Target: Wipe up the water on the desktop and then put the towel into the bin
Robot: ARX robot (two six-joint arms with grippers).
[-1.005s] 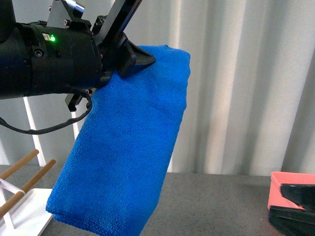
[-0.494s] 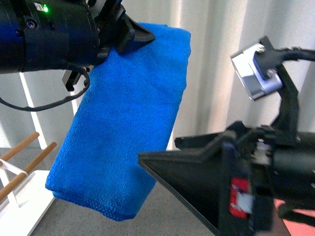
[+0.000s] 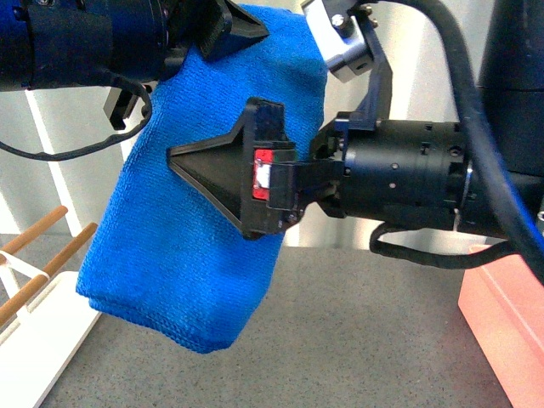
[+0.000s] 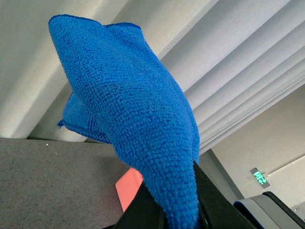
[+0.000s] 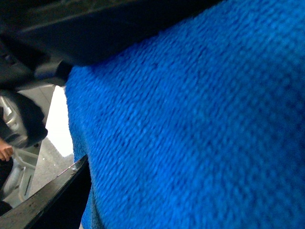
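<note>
Front view
Left gripper (image 3: 240, 25): at the top, jaws clenched on the upper edge of the towel (image 3: 187, 255).
Towel: held in the air and hanging down in a long folded fall. Its lower end is above the desktop (image 3: 365, 340), not touching it.
Right gripper (image 3: 191, 161): reaches in from the right and points left, in front of the towel's middle. Its jaws are open.
Bin (image 3: 501, 314): on the desktop at the right edge, well apart from the towel.
Rack (image 3: 38, 340): white base with wooden rods, at the lower left, beside the towel's bottom end.

Left wrist view
Towel: rises out from between the two black fingers, pinched there, and flops over against the pale curtain.
Bin: a salmon corner shows behind the towel, on the speckled grey desktop.

Right wrist view
Towel: ribbed blue cloth fills nearly the whole view, very close.
Right gripper: one black finger (image 5: 47, 200) shows at the edge; it is open, not gripping.
</note>
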